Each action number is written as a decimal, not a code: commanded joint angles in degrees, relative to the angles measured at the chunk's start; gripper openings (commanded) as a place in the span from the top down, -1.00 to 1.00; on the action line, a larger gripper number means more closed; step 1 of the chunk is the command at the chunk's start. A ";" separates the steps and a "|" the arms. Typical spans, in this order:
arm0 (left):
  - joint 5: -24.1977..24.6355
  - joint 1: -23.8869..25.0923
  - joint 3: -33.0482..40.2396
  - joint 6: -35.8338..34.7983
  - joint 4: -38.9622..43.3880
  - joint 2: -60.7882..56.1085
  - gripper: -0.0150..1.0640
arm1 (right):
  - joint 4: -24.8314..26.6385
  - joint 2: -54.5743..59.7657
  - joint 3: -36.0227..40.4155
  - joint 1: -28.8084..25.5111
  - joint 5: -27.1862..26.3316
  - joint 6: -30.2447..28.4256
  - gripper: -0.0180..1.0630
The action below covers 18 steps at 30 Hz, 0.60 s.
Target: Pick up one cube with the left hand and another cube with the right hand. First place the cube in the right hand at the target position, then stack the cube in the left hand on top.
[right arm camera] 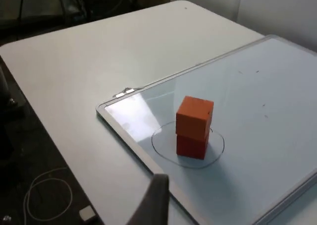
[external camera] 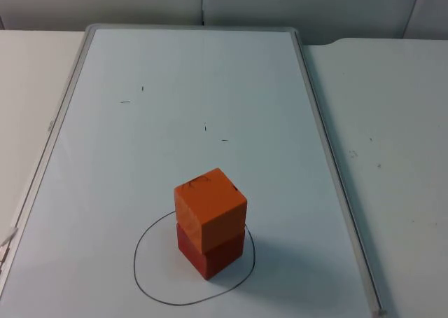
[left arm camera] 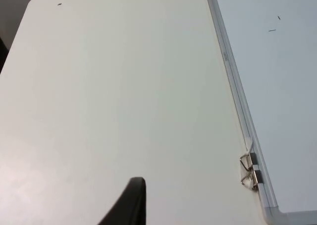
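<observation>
An orange cube (external camera: 210, 204) sits on top of a red cube (external camera: 213, 256), turned slightly askew to it. The stack stands inside a hand-drawn black circle (external camera: 136, 262) on the whiteboard (external camera: 189, 87). The right wrist view shows the orange cube (right arm camera: 194, 116), the red cube (right arm camera: 190, 146) and the circle (right arm camera: 218, 148) some way ahead of my right gripper (right arm camera: 156, 200), which is clear of the stack. My left gripper (left arm camera: 130, 202) waits over bare table beside the whiteboard's frame (left arm camera: 233, 81), far from the cubes. Neither gripper carries anything I can see.
A metal clip (left arm camera: 249, 171) sits on the whiteboard's left frame edge, the same clip (right arm camera: 124, 92) in the right wrist view. Beyond the table's edge lies dark floor (right arm camera: 29, 160). The grey partition wall (external camera: 210, 3) closes the far end.
</observation>
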 commanded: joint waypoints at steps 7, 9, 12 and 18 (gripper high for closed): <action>-1.70 0.14 0.19 0.00 -0.20 -0.27 -0.98 | -0.25 -0.23 3.50 0.26 3.14 1.07 -0.56; -1.70 0.14 0.19 0.00 -0.20 -0.27 -0.98 | -0.12 -0.23 4.49 0.26 2.33 1.07 -0.56; -1.70 0.14 0.19 0.00 -0.20 -0.27 -0.98 | -0.12 -0.23 4.49 0.26 2.33 1.07 -0.56; -1.70 0.14 0.19 0.00 -0.39 -0.27 -0.98 | -0.12 -0.23 4.49 0.26 2.33 1.07 -0.56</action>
